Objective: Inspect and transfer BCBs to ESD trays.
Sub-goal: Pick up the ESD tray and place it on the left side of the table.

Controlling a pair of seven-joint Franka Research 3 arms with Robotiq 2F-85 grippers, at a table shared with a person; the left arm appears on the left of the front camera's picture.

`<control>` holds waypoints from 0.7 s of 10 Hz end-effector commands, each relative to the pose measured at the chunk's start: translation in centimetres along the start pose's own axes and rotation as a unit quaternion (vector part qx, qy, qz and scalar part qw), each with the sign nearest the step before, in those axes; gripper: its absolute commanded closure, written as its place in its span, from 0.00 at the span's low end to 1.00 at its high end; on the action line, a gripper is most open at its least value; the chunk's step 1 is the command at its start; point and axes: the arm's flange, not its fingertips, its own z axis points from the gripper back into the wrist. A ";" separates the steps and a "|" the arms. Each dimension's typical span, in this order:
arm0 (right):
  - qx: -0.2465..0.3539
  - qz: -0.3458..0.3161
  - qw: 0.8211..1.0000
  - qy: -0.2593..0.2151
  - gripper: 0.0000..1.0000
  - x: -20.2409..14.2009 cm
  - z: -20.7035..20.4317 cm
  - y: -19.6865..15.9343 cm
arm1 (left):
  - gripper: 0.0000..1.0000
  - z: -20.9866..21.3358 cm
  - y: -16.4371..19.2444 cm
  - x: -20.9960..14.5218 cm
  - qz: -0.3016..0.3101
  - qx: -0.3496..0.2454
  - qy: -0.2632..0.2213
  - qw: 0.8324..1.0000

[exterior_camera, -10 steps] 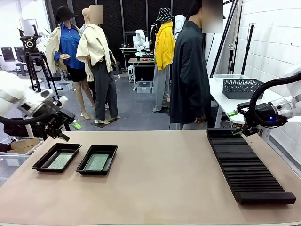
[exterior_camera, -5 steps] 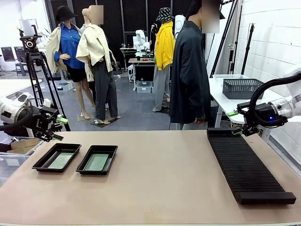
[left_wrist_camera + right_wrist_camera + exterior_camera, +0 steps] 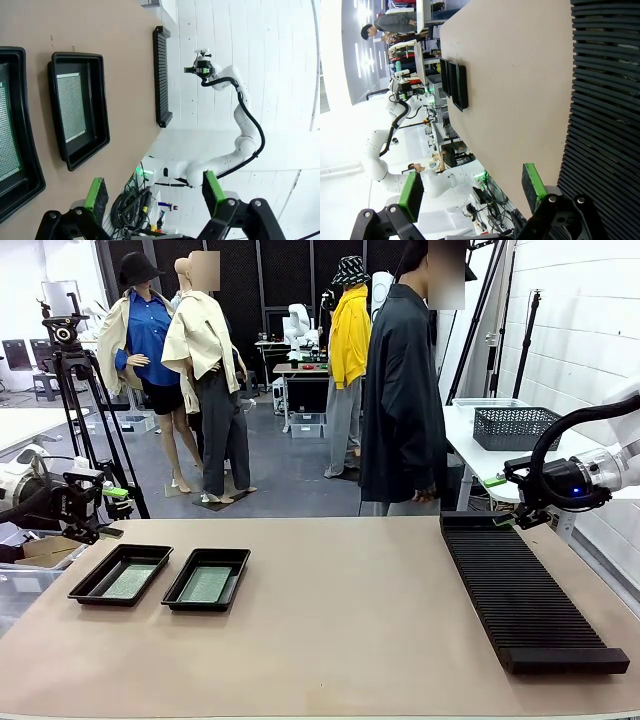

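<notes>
Each green board [image 3: 205, 585] lies flat in its own black tray [image 3: 178, 592], looking thin, light and stiff, best taken by the edges, while the left gripper [image 3: 152, 192] and the right gripper [image 3: 470, 187] stand wide open and empty.

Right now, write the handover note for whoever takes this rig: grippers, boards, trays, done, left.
Left gripper: open, empty, off the table's left edge beside the trays.
Right gripper: open, empty, above the far end of the slotted rack.
BCBs: one lies flat in the left ESD tray, the other flat in the right ESD tray. Trays sit side by side at the table's left.
Done: both boards are in trays.
Left: no board outside a tray; the rack's slots look empty. A person stands at the far side.
</notes>
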 end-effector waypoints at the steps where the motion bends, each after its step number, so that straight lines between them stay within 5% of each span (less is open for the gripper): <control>1: -0.002 -0.004 1.000 0.000 0.00 -0.1 -0.2 0.3 | 0.00 0.4 -0.1 0.7 0.000 -0.019 -0.005 1.000; 7: -0.002 -0.004 1.000 0.000 0.00 -0.1 -0.2 0.3 | 0.00 0.0 0.4 0.3 0.002 -0.003 -0.001 1.000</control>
